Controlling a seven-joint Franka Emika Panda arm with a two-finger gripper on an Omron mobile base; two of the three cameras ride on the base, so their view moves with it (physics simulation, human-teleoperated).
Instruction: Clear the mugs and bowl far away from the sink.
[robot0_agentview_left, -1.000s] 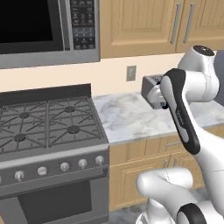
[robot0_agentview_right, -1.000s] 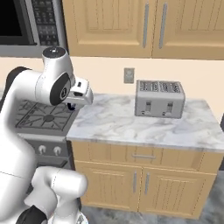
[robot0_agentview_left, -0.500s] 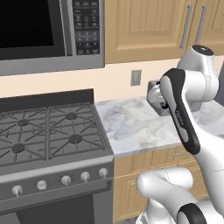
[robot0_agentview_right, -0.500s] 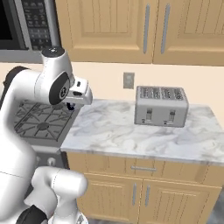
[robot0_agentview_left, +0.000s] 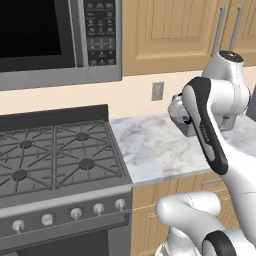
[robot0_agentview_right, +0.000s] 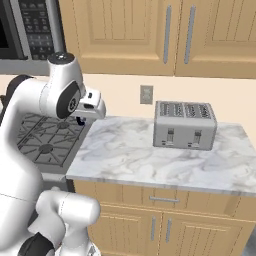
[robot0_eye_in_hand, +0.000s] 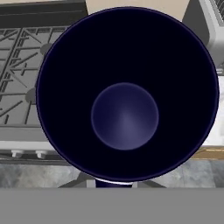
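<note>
My gripper (robot0_agentview_right: 81, 120) nearly closed, clamped on dark navy mug (robot0_eye_in_hand: 127, 94). Hand view: looking straight down into mug, stove (robot0_eye_in_hand: 26, 65) grates beneath, table (robot0_eye_in_hand: 217, 127) edge at right. Base views: mug held in air over seam between stove and marble table. Toaster (robot0_agentview_right: 184, 124) on table near wall, well apart.

A dark navy mug (robot0_eye_in_hand: 127, 94), seen from above in the hand view, hides part of the stove (robot0_eye_in_hand: 22, 57) behind it; the toaster (robot0_eye_in_hand: 215, 22) beside it is cropped.
</note>
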